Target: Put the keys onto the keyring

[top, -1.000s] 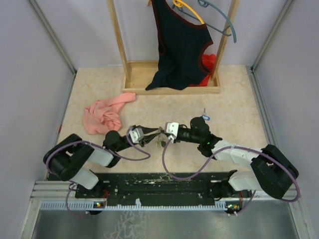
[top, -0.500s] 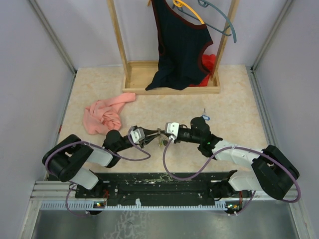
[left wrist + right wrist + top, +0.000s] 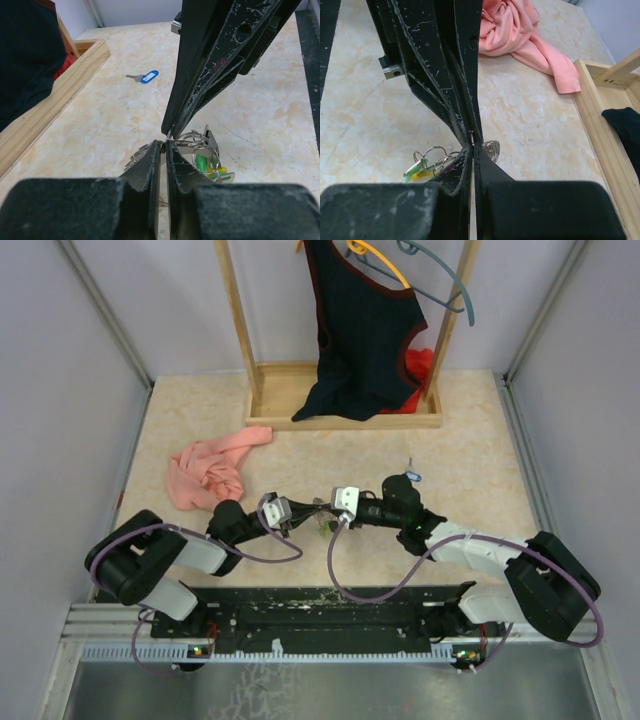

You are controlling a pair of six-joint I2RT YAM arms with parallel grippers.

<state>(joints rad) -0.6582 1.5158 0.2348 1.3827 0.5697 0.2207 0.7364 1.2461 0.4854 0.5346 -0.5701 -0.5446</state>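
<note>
Left gripper [image 3: 165, 145], jaws a narrow slit apart, and right gripper [image 3: 474, 145], jaws closed, meet tip to tip at the thin grey metal wire keyring [image 3: 197, 136]; whether either truly pinches the wire cannot be told. The keyring sits low over the table, well in front of the open wooden clothes rack [image 3: 345, 421], with a small green-headed key [image 3: 202, 162] bunched under it. 1 blue-headed key [image 3: 148, 76] lies loose, nearer the rack. Judged light, stiff, springy and slippery: grip bare wire beside its opening, and each key by its plastic head. Surface: pale marbled tabletop [image 3: 480, 450], hard and flat. A crumpled pink cloth [image 3: 520, 30] lies in front of the rack on the left arm's side, a dark sleeveless garment [image 3: 365, 330] hangs in it, and plain lilac walls [image 3: 60, 390] enclose both.
</note>
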